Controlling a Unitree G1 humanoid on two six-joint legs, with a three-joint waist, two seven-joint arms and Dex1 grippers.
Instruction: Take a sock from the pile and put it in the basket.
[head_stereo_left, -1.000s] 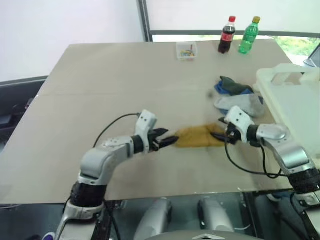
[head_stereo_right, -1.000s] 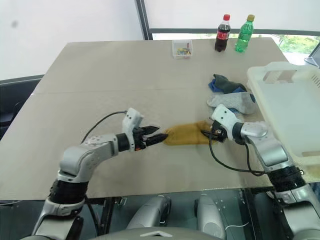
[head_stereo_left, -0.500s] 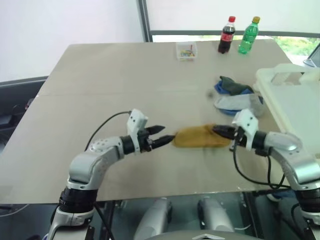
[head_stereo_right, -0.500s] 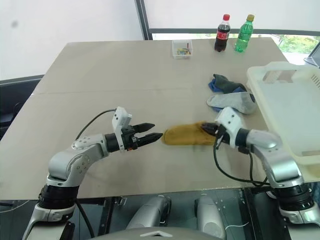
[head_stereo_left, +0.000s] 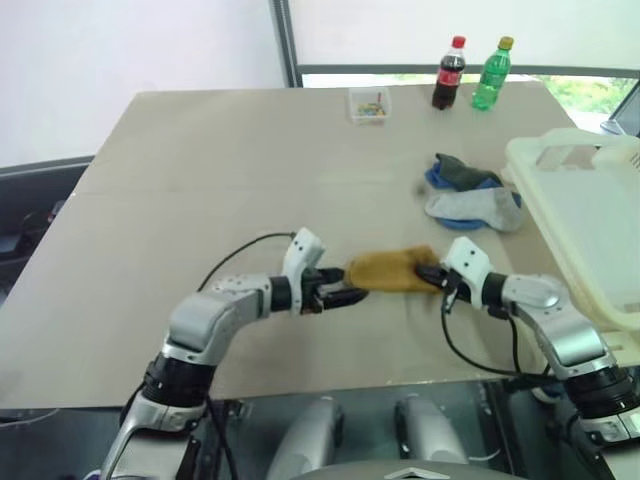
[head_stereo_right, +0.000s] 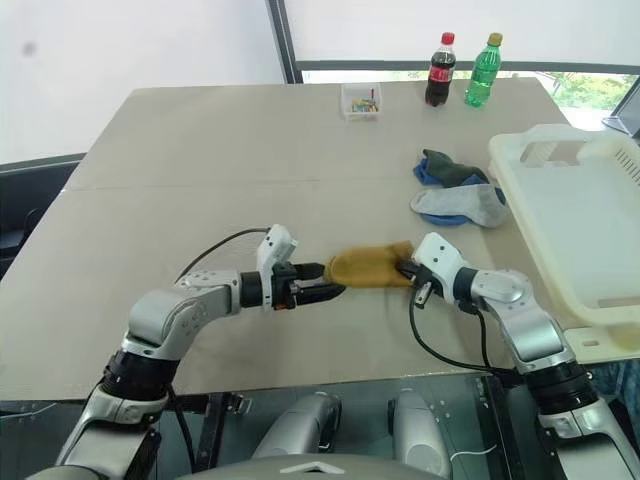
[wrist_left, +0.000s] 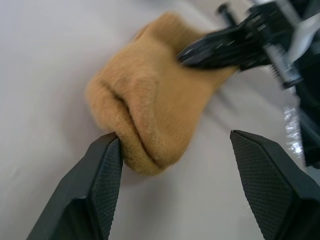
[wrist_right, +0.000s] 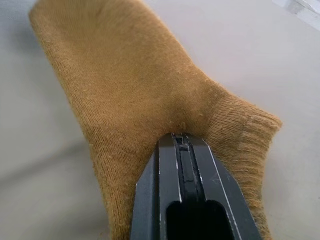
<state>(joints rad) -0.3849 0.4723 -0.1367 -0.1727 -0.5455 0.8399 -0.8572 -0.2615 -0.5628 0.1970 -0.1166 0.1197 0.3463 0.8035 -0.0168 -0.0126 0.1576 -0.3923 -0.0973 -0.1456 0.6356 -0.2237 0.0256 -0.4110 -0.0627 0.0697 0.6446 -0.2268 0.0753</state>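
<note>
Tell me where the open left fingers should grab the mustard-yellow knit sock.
Grip the mustard-yellow knit sock at its rounded, bunched toe end, coming in level from the robot's left. That thick fold already sits between the left gripper; the right gripper pinches the opposite cuff end.
</note>
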